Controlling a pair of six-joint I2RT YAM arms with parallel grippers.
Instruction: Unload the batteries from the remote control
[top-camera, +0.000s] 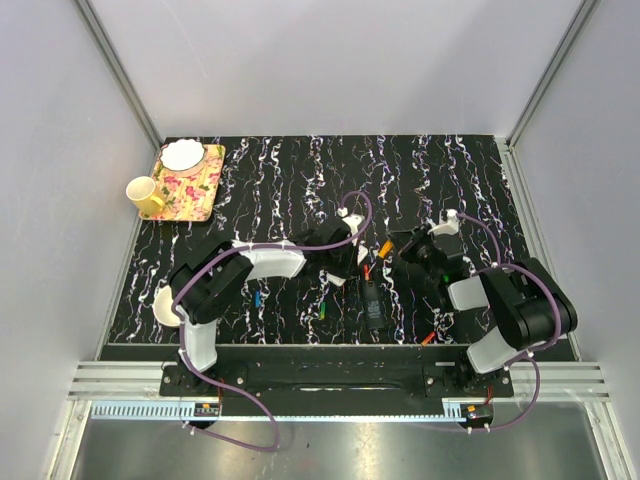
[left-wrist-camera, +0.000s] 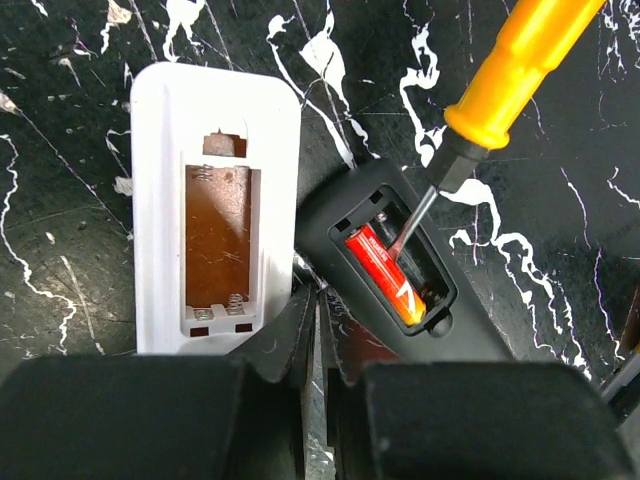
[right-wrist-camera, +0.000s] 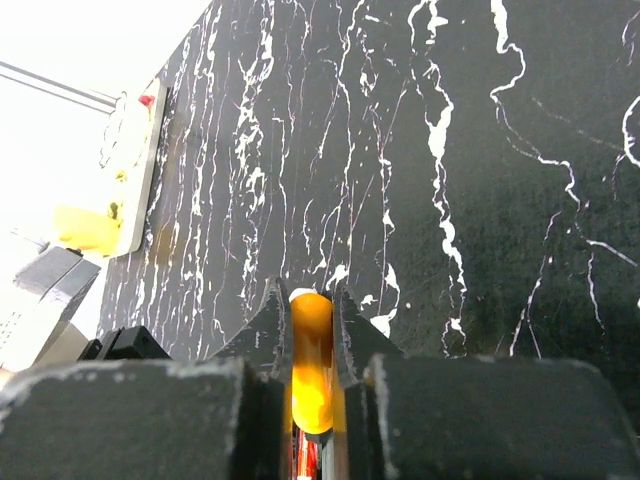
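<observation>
A black remote control (left-wrist-camera: 470, 325) lies back-up with its compartment open and one red-orange battery (left-wrist-camera: 385, 275) inside. Beside it on the left a white remote (left-wrist-camera: 215, 200) shows a bare compartment with only its springs. An orange-handled screwdriver (left-wrist-camera: 520, 65) slants in from the upper right, its metal tip inside the black remote's compartment against the battery. My right gripper (right-wrist-camera: 312, 300) is shut on that orange handle (right-wrist-camera: 311, 360). My left gripper (left-wrist-camera: 318, 320) is shut on nothing, its tips at the seam between the two remotes. From above, the grippers (top-camera: 345, 266) (top-camera: 402, 248) are apart, on either side of the black remote's far end.
Loose batteries lie on the black marbled table: a blue one (top-camera: 257, 298), a green-orange one (top-camera: 325, 310) and an orange one (top-camera: 428, 338). A flowered tray (top-camera: 200, 190) with a white bowl (top-camera: 182, 154) and a yellow cup (top-camera: 145, 195) stands at the back left.
</observation>
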